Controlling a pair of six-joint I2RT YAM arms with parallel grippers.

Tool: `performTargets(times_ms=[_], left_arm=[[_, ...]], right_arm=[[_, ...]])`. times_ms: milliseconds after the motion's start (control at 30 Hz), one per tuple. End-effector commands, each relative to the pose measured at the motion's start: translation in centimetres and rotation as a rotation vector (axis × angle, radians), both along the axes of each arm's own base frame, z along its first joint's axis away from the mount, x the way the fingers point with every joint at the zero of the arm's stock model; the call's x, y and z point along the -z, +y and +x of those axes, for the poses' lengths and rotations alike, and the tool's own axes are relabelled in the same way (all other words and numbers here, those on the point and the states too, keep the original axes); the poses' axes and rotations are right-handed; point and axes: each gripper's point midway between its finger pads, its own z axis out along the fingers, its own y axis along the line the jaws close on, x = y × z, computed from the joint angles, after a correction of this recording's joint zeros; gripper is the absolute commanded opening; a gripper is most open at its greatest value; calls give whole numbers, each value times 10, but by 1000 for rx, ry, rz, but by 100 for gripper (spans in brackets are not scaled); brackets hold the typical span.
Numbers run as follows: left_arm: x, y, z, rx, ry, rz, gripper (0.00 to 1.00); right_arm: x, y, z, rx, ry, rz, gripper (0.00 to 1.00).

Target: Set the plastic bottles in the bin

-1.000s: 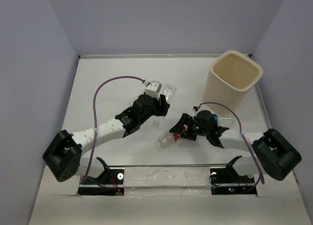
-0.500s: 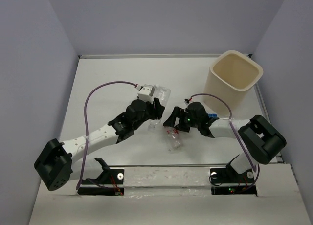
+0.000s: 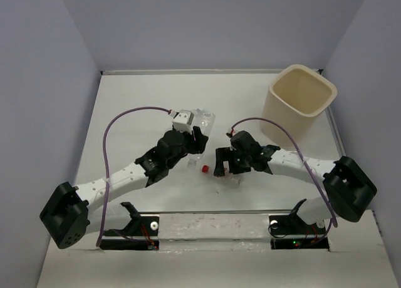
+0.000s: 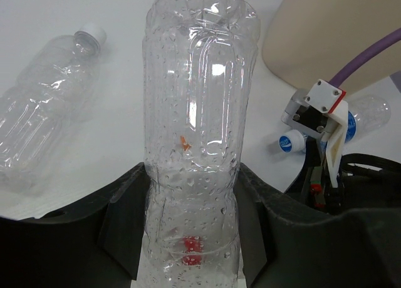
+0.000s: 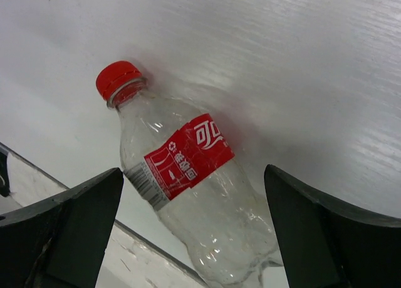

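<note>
Zero bottles visible in bin [image 3: 285, 122]; left claw [image 4: 191, 238] pinching clear bottle [image 4: 197, 100], right claw [image 5: 193, 175] spread wide over red-capped bottle [image 5: 210, 222]; all left to bin.

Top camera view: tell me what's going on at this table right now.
The left end effector is shut on a clear bottle. The right end effector is open, its fingers either side of a red-capped bottle lying on the table, not yet gripped. The bin stands at the far right with no bottle visible inside. A white-capped bottle lies loose nearby.
</note>
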Motion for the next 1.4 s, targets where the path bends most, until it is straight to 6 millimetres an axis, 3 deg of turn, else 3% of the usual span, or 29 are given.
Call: performTargets(times_ms=[0,300,500,600,633,667,733,767,800,833,933,967,1033,1067,1133,1167,1233,1267,1367], left_arm=[[-22,4,4,-16,-68,-60,32],[-23,3,3,-10,-69,-72,32],[-23,2,4,-9,-66,-74,32],[-21,1,4,-6,-62,-69,32],[-21,1,4,-4,-63,-70,32],[-21,2,4,-8,-62,-71,32],[-21,2,4,-9,-64,-66,32],[-24,1,5,-8,-68,-68,32],[-25,1,5,-8,-69,-69,32],[-27,1,5,-7,-71,-74,32],[-42,1,2,-2,-91,-108,32],[-50,2,2,-4,-105,-125,32],[-59,2,0,3,-117,-146,31],[-68,1,-2,12,-131,-163,31],[-77,0,-3,24,-142,-180,31],[-83,-2,-4,30,-148,-194,31],[-92,-6,-5,47,-152,-228,31],[-98,-10,-7,69,-156,-243,31],[-105,-18,-7,99,-156,-269,31]], right_arm=[[-21,-12,-8,-100,-45,-99,100],[-18,-4,-37,-284,-15,-123,100],[2,-2,-30,-303,-28,-199,97],[-1,2,-15,-259,-85,-198,83],[-10,5,-11,-246,-113,-179,54],[-16,6,-7,-230,-137,-172,42],[-43,8,-2,-204,-200,-119,29],[-55,9,-1,-192,-223,-94,28],[-84,10,2,-172,-283,-46,27],[-99,8,5,-154,-314,-26,27],[-143,-16,32,-10,-480,-76,24],[-171,-31,48,89,-581,-99,23],[-202,-52,67,183,-678,-145,22],[-235,-68,82,265,-761,-165,21],[-263,-91,99,356,-837,-214,20],[-280,-114,115,452,-878,-233,20],[-320,-139,132,558,-978,-219,20],[-331,-170,144,640,-1010,-255,20],[-348,-210,165,765,-1072,-273,20]])
